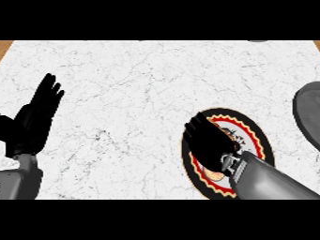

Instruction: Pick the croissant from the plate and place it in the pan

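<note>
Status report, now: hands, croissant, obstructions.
Left robot hand open, resting at counter's left. Right robot hand over plate, fingers unclear. Croissant mostly hidden beneath it. Pan at right, path unobstructed.

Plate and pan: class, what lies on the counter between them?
In the head view, only bare white marble counter separates the plate from the grey pan.

A marble counter is seen from above. At the left, the left hand is held open, fingers up. At the near right, a plate with a black, red and yellow rim is covered by the right hand. A sliver of croissant is seen under the wrist. A grey pan is cut off at the right edge.
</note>
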Controlling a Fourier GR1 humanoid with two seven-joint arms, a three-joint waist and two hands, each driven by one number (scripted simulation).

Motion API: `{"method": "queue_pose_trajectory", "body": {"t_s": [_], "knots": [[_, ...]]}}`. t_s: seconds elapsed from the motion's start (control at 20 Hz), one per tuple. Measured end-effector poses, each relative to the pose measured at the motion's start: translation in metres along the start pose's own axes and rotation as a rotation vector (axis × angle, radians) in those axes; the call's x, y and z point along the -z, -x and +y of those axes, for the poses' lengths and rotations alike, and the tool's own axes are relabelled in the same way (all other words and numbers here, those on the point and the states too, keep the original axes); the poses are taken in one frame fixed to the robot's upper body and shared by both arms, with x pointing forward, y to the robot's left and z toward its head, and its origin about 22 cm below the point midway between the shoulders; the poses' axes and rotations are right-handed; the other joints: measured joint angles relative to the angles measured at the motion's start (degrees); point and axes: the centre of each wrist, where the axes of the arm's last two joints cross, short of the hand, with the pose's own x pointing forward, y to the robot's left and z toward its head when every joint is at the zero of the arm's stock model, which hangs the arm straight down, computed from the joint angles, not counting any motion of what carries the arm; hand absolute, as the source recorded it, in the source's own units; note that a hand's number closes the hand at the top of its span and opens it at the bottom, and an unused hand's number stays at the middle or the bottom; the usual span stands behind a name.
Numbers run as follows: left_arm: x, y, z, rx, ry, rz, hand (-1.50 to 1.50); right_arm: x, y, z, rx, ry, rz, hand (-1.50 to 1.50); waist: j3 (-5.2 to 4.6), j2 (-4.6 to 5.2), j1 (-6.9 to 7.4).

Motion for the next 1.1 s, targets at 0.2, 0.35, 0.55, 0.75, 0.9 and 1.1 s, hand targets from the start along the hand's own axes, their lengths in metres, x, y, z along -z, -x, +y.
{"method": "queue_pose_trajectory", "body": {"t_s": [0.2,0.35,0.55,0.75,0.9,1.1], "knots": [[0.003,-0.002,0.007,0.0,0.005,0.003,0.0,0.01,0.004,0.013,-0.001,-0.004,-0.004,-1.5,0.0,0.01,0.01],[0.006,0.001,-0.001,-0.001,0.001,-0.002,0.0,0.017,0.012,0.013,0.015,0.0,-0.008,-1.5,0.01,0.03,-0.01],[-0.004,0.0,-0.001,-0.005,0.007,0.004,0.0,0.029,0.011,0.022,0.039,0.007,-0.021,-1.5,0.01,-0.01,0.08],[-0.004,0.001,-0.003,-0.002,0.004,0.003,0.0,0.041,0.005,0.027,0.049,-0.012,-0.023,-1.5,-0.05,-0.11,0.03],[-0.003,0.002,0.002,-0.001,0.002,0.003,0.0,0.046,0.008,0.032,0.043,0.004,-0.05,1.5,-0.16,-0.5,0.11],[0.0,-0.001,-0.002,-0.004,0.006,0.006,0.0,0.051,0.013,0.033,0.03,0.053,-0.096,1.5,-0.36,-1.05,0.13]]}}
